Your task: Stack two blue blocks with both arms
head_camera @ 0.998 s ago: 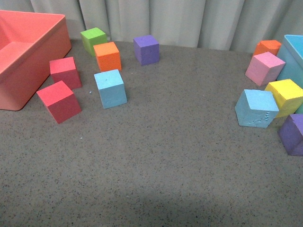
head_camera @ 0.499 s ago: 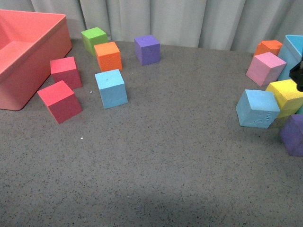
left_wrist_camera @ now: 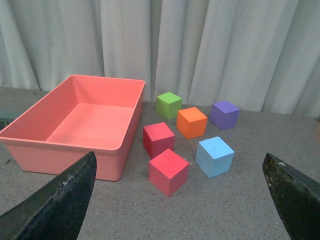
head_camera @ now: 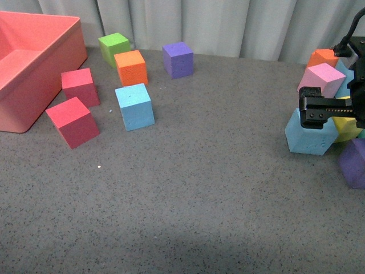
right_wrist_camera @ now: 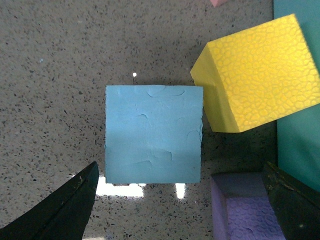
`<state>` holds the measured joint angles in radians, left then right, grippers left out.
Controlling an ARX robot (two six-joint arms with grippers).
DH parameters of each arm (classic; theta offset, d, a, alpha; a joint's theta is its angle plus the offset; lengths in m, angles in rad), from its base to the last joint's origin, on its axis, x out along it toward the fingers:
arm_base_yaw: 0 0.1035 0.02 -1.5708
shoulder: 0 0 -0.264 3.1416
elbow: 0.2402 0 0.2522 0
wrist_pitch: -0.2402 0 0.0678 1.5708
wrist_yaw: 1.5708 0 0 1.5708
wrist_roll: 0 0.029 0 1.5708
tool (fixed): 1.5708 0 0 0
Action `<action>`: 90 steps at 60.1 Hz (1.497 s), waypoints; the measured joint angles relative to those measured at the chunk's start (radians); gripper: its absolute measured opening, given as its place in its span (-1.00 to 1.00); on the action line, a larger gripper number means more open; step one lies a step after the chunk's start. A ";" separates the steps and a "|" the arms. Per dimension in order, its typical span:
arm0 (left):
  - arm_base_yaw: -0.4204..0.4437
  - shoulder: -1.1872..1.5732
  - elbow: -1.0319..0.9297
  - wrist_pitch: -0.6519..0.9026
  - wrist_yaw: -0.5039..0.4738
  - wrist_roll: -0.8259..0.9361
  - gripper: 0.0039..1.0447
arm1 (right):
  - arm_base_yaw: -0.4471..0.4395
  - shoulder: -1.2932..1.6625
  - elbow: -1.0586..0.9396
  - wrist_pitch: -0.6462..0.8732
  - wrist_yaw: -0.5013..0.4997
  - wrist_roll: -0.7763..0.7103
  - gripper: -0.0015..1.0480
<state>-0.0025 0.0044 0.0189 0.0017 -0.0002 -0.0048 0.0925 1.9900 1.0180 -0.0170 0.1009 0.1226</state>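
One sky-blue block (head_camera: 134,106) stands on the grey table left of centre, beside two red cubes; it also shows in the left wrist view (left_wrist_camera: 214,156). The other sky-blue block (head_camera: 308,137) sits at the right, partly covered by my right gripper (head_camera: 333,111), which hovers open just above it. In the right wrist view this block (right_wrist_camera: 153,133) lies between and ahead of the open fingertips (right_wrist_camera: 65,210). My left gripper (left_wrist_camera: 182,200) is open, empty and well back from the left group of cubes; it is out of the front view.
A salmon bin (head_camera: 34,63) stands at the far left. Two red cubes (head_camera: 72,121), an orange cube (head_camera: 130,67), a green cube (head_camera: 113,47) and a purple cube (head_camera: 178,59) surround the left block. Pink (head_camera: 320,79), yellow (right_wrist_camera: 257,72) and purple (head_camera: 355,162) cubes and a turquoise bin (right_wrist_camera: 300,130) crowd the right block.
My right arm has come into the front view from the right edge and now hangs over the right sky-blue block. The blocks have not moved.
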 joint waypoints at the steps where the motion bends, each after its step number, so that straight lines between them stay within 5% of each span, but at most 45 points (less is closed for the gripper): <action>1: 0.000 0.000 0.000 0.000 0.000 0.000 0.88 | 0.000 0.003 0.004 -0.003 -0.001 0.001 0.81; 29: 0.000 0.000 0.000 0.000 0.000 0.000 0.88 | 0.000 0.165 0.154 -0.060 -0.035 0.021 0.81; 45: 0.000 0.000 0.000 0.000 0.000 0.000 0.88 | 0.009 0.221 0.239 -0.125 -0.023 0.020 0.11; 54: 0.000 0.000 0.000 0.000 0.000 0.000 0.88 | 0.014 0.222 0.251 -0.138 -0.024 0.027 -0.03; 70: 0.000 0.000 0.000 0.000 0.000 0.000 0.88 | 0.051 0.193 0.259 -0.146 -0.061 0.056 -0.08; 90: 0.000 0.000 0.000 0.000 0.000 0.000 0.88 | 0.198 0.253 0.446 -0.194 -0.044 0.144 -0.09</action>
<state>-0.0025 0.0040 0.0189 0.0013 -0.0002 -0.0048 0.2909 2.2433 1.4643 -0.2111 0.0566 0.2668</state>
